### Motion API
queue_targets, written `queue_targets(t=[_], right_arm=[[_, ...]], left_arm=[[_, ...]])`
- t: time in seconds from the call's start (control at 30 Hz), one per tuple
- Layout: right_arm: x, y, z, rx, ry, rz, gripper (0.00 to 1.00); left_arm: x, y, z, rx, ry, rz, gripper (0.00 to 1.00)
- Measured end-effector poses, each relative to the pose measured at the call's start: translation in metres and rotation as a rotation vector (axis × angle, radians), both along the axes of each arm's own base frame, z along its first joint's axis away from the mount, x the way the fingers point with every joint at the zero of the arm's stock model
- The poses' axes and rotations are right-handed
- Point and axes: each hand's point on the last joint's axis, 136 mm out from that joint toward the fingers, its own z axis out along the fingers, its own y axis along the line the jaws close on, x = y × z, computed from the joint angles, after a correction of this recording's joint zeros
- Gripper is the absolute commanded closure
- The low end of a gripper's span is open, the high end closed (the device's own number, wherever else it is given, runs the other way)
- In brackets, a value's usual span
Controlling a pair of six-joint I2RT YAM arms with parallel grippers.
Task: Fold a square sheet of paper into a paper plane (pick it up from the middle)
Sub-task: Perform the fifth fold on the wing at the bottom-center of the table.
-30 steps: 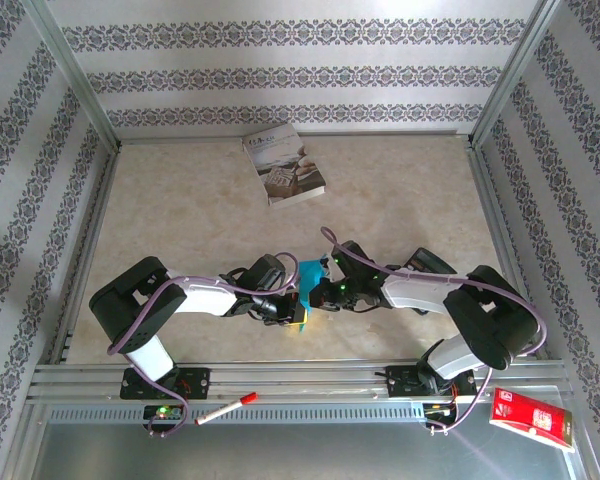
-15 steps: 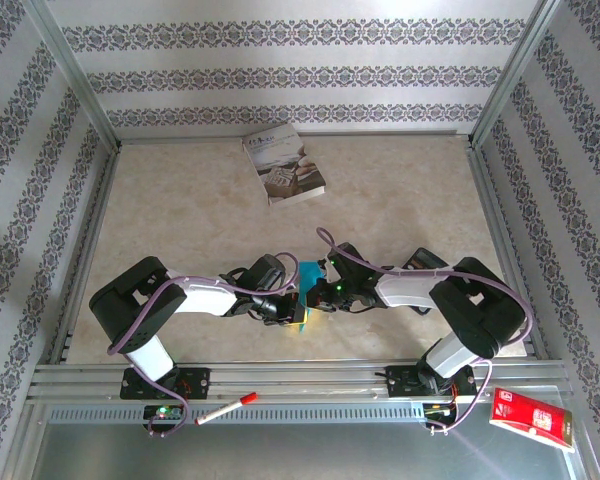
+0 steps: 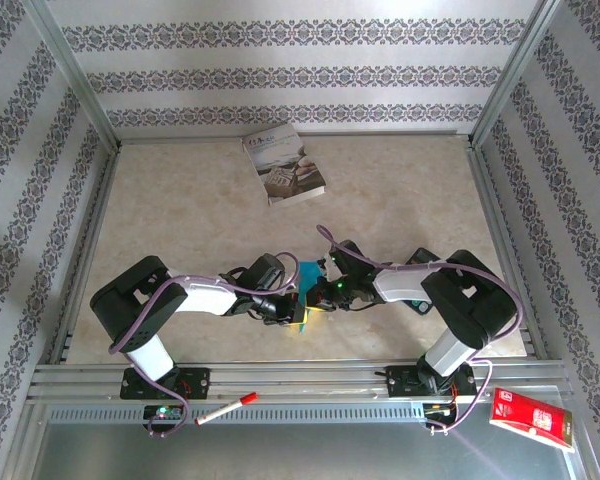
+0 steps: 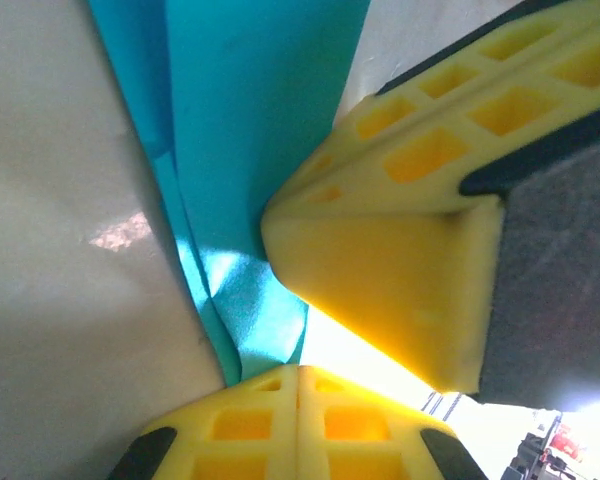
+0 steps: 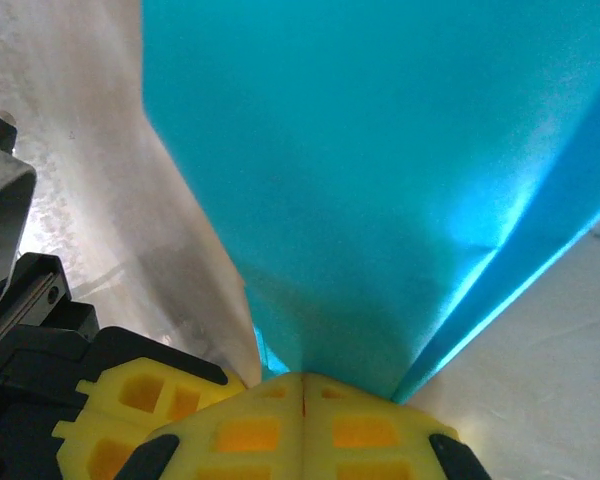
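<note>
The teal-blue sheet of paper (image 3: 309,274) is folded and creased, and stands up from the table between both grippers near the front middle. My left gripper (image 3: 299,312) comes from the left and is shut on the paper's lower edge (image 4: 242,330), its fingertips pressed together (image 4: 300,372). My right gripper (image 3: 321,293) comes from the right and is shut on a folded corner of the same paper (image 5: 380,170), its tips meeting at the fold (image 5: 302,380). Each wrist view also shows the other gripper's yellow fingers (image 4: 400,270) close by. The arms hide most of the paper's outline.
A grey-white printed book (image 3: 283,163) lies at the back of the table. A red pen (image 3: 226,408) rests on the front rail and a red packet (image 3: 532,418) lies at the front right. Metal frame posts (image 3: 72,75) line the sides.
The right arm's elbow has swung left and folded in closer to its base. Both grippers and the paper have stayed almost in place.
</note>
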Motion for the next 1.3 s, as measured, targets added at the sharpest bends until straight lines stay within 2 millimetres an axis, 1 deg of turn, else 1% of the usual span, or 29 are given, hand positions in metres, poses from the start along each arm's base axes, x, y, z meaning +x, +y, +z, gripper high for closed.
queue_targets(t=[0.23,0.43,0.9,1.3], right_arm=[[0.01,-0.004,0.001,0.008,0.026,-0.007,0.98],[0.03,-0.012,0.001,-0.002,0.02,-0.043,0.98],[0.063,-0.031,0.0,-0.003,0.03,-0.097,0.99],[0.069,-0.034,0.001,0.026,0.095,-0.099,1.0]], left_arm=[[0.0,0.001,-0.001,0.001,-0.002,-0.004,1.0],[-0.001,0.002,-0.002,0.0,-0.003,-0.011,1.0],[-0.002,0.002,-0.003,-0.001,-0.003,-0.018,1.0],[-0.002,0.002,-0.003,-0.001,-0.005,-0.02,1.0]])
